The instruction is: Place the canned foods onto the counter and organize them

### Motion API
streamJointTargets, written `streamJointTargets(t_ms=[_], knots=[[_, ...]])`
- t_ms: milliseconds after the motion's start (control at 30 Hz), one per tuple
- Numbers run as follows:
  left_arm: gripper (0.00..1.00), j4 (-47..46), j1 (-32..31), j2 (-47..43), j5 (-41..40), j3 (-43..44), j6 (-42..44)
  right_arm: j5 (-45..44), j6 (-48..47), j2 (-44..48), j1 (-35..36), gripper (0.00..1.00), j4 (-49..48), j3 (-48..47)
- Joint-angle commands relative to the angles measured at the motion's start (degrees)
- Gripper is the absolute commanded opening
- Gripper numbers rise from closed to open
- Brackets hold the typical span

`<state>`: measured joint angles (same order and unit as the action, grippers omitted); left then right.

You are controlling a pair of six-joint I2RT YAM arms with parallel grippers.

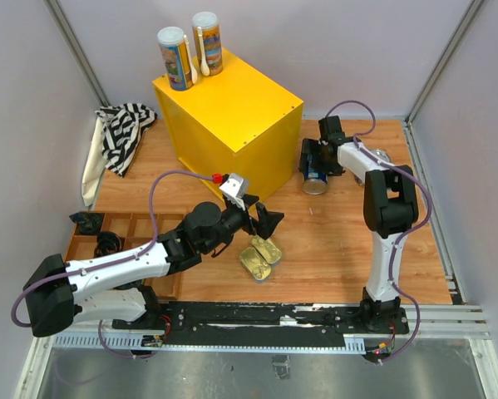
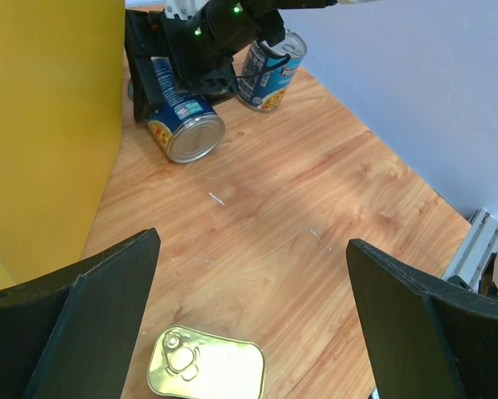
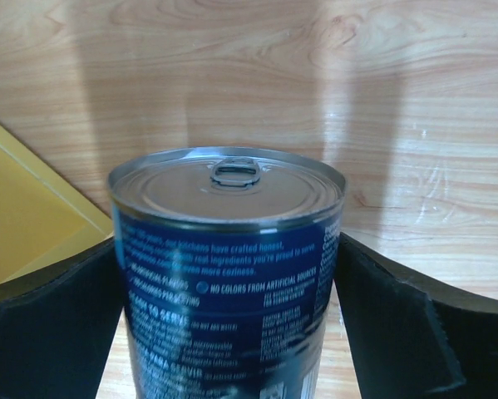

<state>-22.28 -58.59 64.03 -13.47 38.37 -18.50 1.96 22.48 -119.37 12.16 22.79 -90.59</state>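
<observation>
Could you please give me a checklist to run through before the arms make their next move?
1. Left gripper open above a gold tin: ok.
2. Right gripper straddling the blue can lying beside the counter: ok.
3. Right gripper's hold on that can firm: cannot tell.
4. Bare space on the counter top beside the two tall cans: ok.
5. All cans on the counter: not ok; the second blue can and both tins are on the table.

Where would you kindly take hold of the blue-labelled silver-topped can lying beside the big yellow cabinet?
Take the blue-labelled silver-topped can by its curved wall at mid-length, from above: it lies on its side, round flanks exposed. The open right gripper straddles it so.
</observation>
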Motion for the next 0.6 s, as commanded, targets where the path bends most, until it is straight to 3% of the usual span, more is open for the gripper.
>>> streamJointTargets(t_ms=[0,67,167,333,567], knots=[[0.99,-2.16,-0.38,0.22,-1.04,-0.87,-0.30,0.13,0.45,-1.25,-1.77,0.98,1.45,-2.24],[0.99,-2.00,-0.36,0.06,-0.88,-0.89,-0.24,-0.05,0.22,-0.46,-1.96,0.99,1.67,-1.91],[0.99,-1.57,-0.31,-0.47,-0.72,-0.72,0.10,-1.57,0.17,2.05,-1.97,0.88,0.76,-0.40],[0.99,-0.63,-0.33,-1.63,-0.45,-0.44,0.90,-2.56,0.42,8.67,-1.97,0.42,-2.06,4.26],[0.99,-0.15,-0.33,-4.36,-0.17,-1.35,1.06,-2.54,1.52,19.70,-0.73,0.41,-7.92,15.62]])
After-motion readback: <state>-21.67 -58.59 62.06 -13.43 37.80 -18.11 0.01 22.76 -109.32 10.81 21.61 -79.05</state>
